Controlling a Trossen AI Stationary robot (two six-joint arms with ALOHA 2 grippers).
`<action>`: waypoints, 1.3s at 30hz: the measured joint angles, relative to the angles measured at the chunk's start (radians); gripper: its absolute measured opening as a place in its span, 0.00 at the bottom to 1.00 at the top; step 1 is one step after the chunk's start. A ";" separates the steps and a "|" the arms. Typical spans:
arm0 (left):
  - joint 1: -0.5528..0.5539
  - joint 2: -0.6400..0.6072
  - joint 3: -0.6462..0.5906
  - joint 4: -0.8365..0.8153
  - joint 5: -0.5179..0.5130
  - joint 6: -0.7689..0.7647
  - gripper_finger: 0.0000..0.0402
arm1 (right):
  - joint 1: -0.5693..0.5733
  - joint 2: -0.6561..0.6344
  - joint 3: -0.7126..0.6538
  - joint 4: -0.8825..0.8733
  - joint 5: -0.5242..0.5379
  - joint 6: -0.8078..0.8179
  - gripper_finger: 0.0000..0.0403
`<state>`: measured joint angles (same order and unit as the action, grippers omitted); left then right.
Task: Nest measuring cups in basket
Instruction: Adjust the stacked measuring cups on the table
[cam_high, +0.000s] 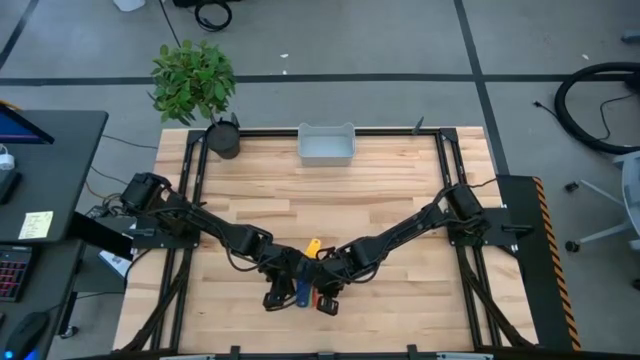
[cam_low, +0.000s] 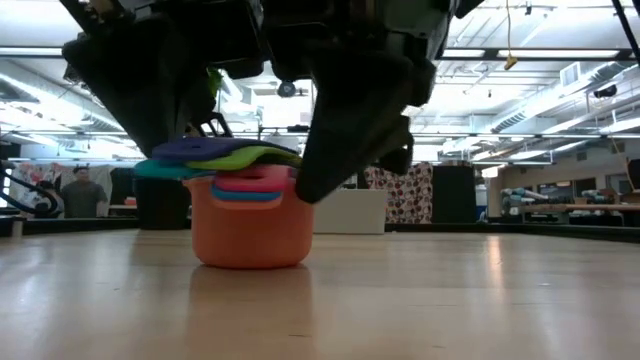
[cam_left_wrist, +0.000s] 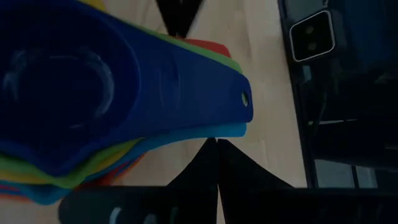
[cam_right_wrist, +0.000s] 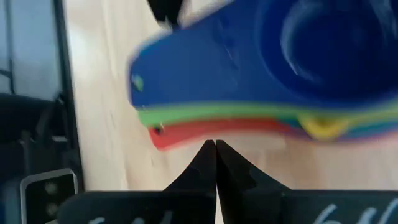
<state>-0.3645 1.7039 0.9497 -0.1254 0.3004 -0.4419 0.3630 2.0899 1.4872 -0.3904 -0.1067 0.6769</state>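
The measuring cups (cam_low: 250, 225) stand nested in one stack near the table's front edge, also seen from above (cam_high: 301, 290). The orange cup is at the bottom and rests on the wood. The dark blue cup (cam_left_wrist: 74, 81) is on top, and the flat handles fan out above the orange rim. My left gripper (cam_left_wrist: 215, 144) and my right gripper (cam_right_wrist: 215, 143) are both shut, one on each side of the handles. The pale basket (cam_high: 326, 146) sits at the far edge, away from both grippers. My left gripper has its shut fingertips against the edge of the light blue handle (cam_left_wrist: 231, 130), near its free end, slanting down from the table's left. My right gripper has its shut fingertips against the edge of the red handle (cam_right_wrist: 186, 135), slanting down from the table's right. The stack stays upright on the table.
A dark pot with a green plant (cam_high: 222, 137) stands at the far left corner, beside the basket. The yellow cup's handle sticks out between the two arms, as part of the stack. Bare wood stretches from there to the basket.
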 joint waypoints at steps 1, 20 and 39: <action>0.000 0.000 0.000 0.003 0.000 0.000 0.00 | 0.000 0.003 0.000 0.005 -0.001 0.000 0.00; 0.000 0.000 -0.003 0.045 -0.045 0.026 0.00 | -0.009 0.005 -0.002 0.051 0.013 -0.026 0.00; 0.002 -0.051 0.001 -0.018 -0.083 -0.044 0.00 | -0.108 -0.179 0.000 -0.241 0.218 -0.324 0.00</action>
<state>-0.3622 1.6527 0.9505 -0.1435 0.2179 -0.4863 0.2549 1.9111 1.4876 -0.6309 0.1112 0.3533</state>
